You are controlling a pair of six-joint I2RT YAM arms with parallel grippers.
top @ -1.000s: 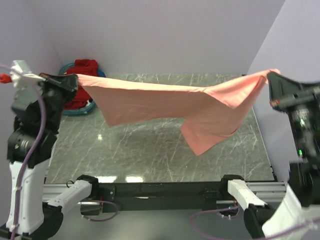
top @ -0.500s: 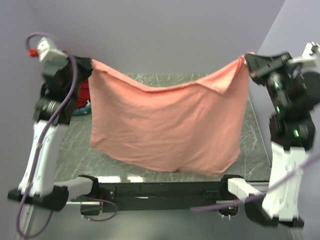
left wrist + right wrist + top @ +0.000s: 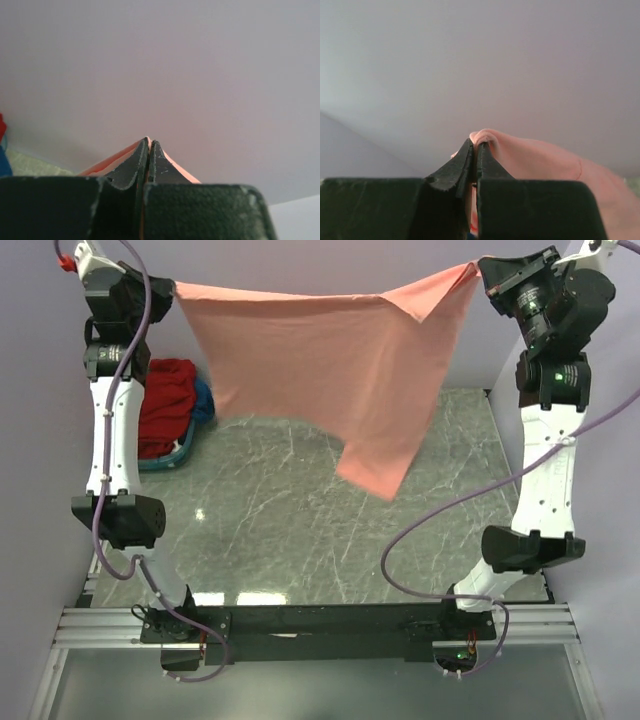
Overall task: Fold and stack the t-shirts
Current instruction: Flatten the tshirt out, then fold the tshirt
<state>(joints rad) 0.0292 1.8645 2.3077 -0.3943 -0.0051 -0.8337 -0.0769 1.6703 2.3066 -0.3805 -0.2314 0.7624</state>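
Observation:
A salmon-pink t-shirt point(image 3: 320, 360) hangs stretched between both grippers, high above the table at the back. My left gripper point(image 3: 172, 285) is shut on its left top corner; the cloth shows pinched at the tips in the left wrist view point(image 3: 149, 141). My right gripper point(image 3: 482, 272) is shut on its right top corner, cloth bunched at the tips in the right wrist view point(image 3: 476, 142). The shirt's lower right part droops to a point point(image 3: 375, 480) over the table. A red t-shirt point(image 3: 165, 405) lies in a basket at the back left.
A teal basket point(image 3: 185, 450) sits at the table's back left with red and blue cloth in it. The grey marble table point(image 3: 320, 540) lies below. Purple walls stand close at the back and both sides. Both arms are raised upright.
Both arms have moved back, carrying the pink shirt from over the middle of the table to near the back wall. Its top edge is now pulled taut.

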